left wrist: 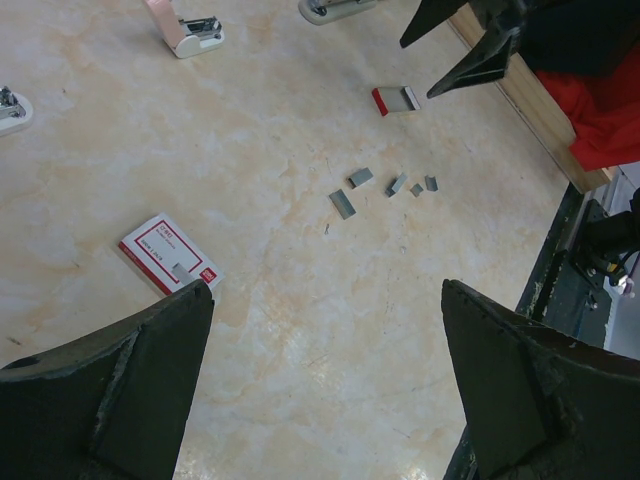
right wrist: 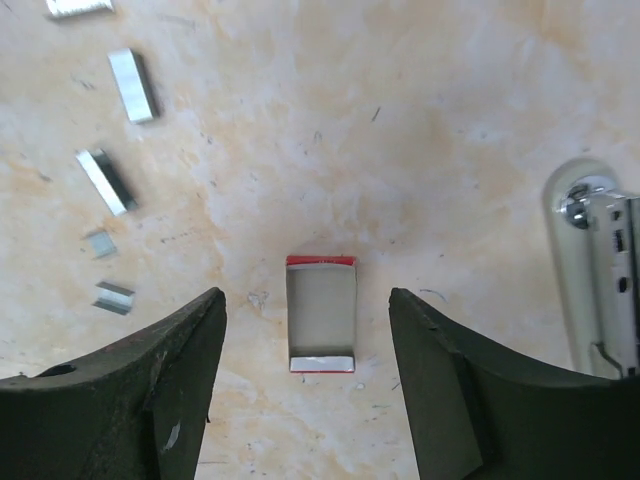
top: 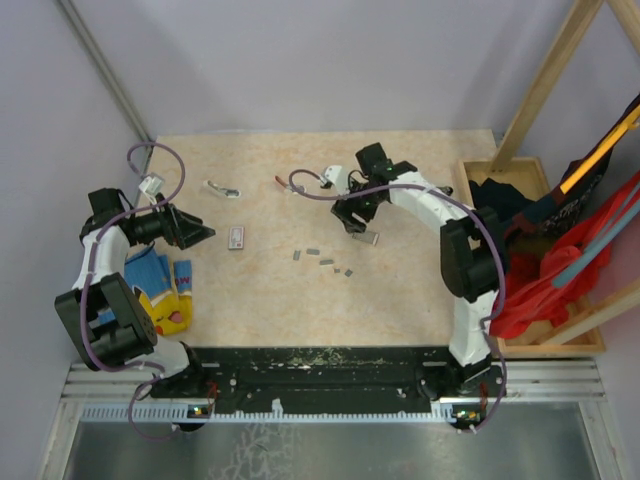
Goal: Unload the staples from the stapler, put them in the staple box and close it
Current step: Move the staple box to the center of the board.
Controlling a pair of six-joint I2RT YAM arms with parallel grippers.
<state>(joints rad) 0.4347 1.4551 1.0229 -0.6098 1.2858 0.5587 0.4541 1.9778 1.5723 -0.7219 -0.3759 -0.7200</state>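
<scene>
The stapler (right wrist: 592,268) shows only as a silver-grey rounded part at the right edge of the right wrist view and at the top edge of the left wrist view (left wrist: 335,8). The right arm hides it from above. Several grey staples (top: 327,262) lie loose mid-table, also in the left wrist view (left wrist: 345,202) and the right wrist view (right wrist: 133,85). My right gripper (right wrist: 305,295) is open over a small red-edged empty tray (right wrist: 321,330), level with the stapler's left side; from above it (top: 352,222) is just behind the tray (top: 368,238). My left gripper (top: 205,232) is open and empty (left wrist: 328,290), well left of the staples.
A small white red-printed box (top: 236,237) lies by the left fingers (left wrist: 170,265). Two small pale stapler-like pieces (left wrist: 185,30) (left wrist: 10,108) lie at the back. A wooden crate (top: 585,345) holding red and black cloth stands to the right. Blue and yellow items (top: 165,290) lie at the left edge.
</scene>
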